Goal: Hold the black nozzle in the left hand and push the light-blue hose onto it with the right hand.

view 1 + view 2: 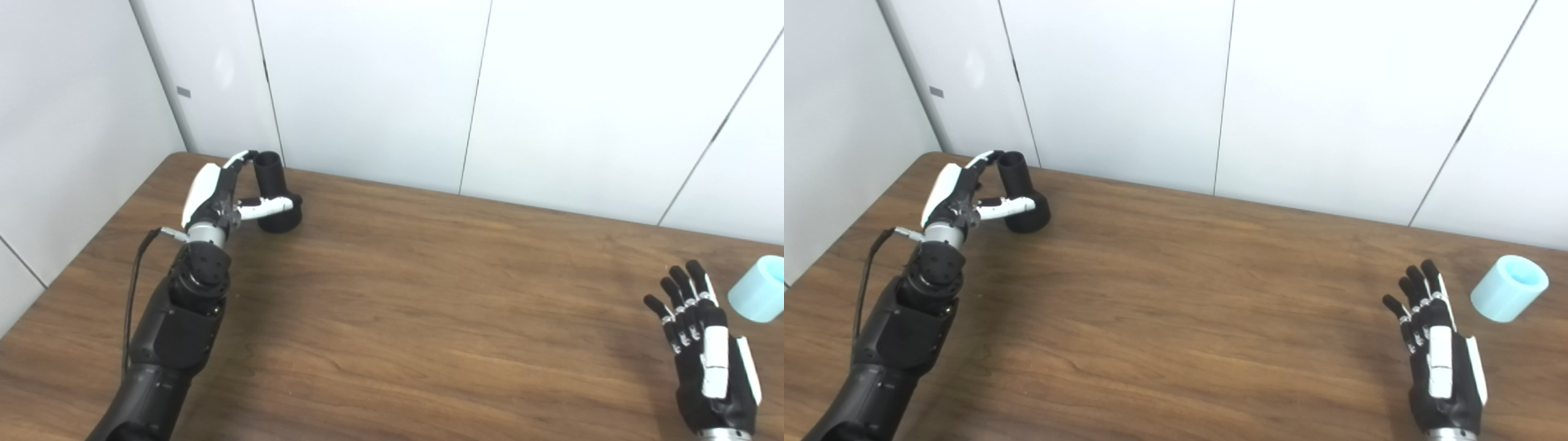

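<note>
The left robot hand (223, 193) reaches to the desk's (429, 294) far left corner, fingers and thumb about the black nozzle (274, 193), which stands upright on its wide base; whether they grip it I cannot tell. The right robot hand (1439, 361) rests open, fingers spread and pointing away. The light-blue hose (1508, 288) lies just beyond it to the right, its open end tilted up and rightward.

Wood-grain table (1176, 294) runs wall to wall. Black nozzle (1021, 193) stands upright w/ wide base down at the far left corner. Light-blue hose (1509, 288) (short stubby piece) lies tilted near the right edge.
</note>
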